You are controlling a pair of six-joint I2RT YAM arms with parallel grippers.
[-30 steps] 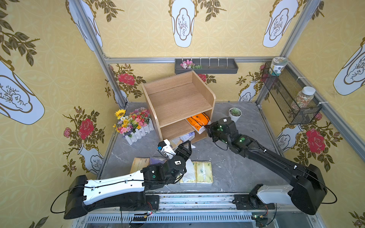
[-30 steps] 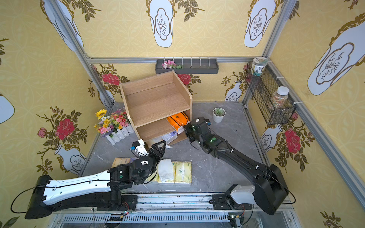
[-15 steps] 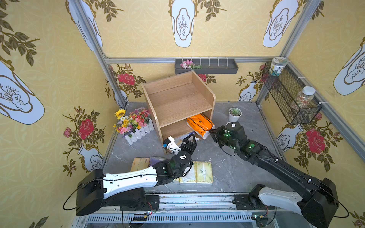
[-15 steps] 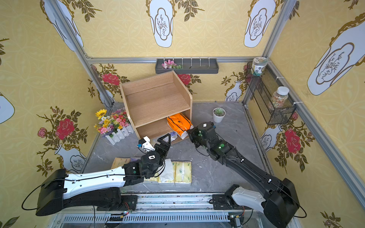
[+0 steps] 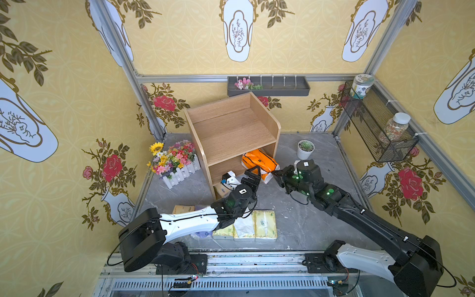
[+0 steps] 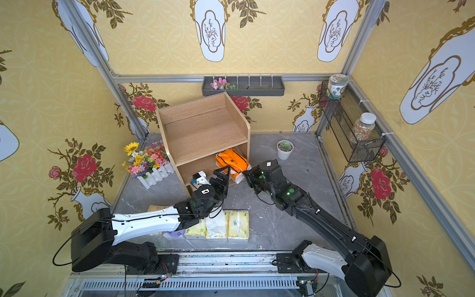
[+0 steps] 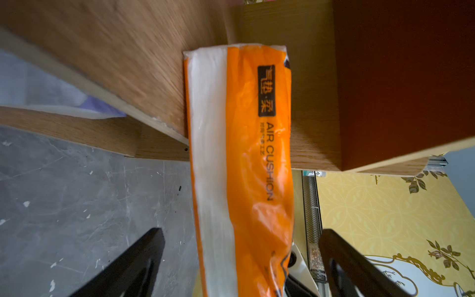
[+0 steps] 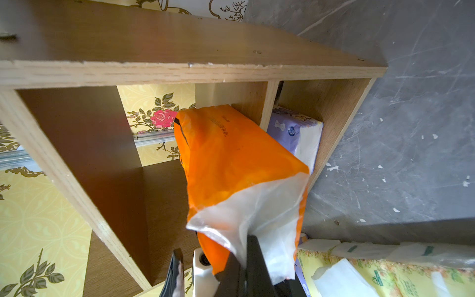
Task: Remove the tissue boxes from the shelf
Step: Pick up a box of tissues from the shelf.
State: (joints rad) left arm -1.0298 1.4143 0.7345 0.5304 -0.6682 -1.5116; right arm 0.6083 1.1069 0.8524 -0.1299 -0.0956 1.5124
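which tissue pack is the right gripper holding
The orange-and-white pack, sticking out of the shelf, its white end pinched by the right gripper. The yellow packs lie on the table.

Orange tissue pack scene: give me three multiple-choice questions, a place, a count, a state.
1. The orange-and-white tissue pack is: A) jutting from the shelf B) on the top tier C) flat on the tabletop
2. Jars in the black wire-mesh basket: A) one B) two C) three
3. The right end effector is: A) open B) shut on the pack's wrapper C) shut empty
1 A, it sticks out of a lower tier. 2 B, two lidded jars show. 3 B, its jaws pinch the white end.
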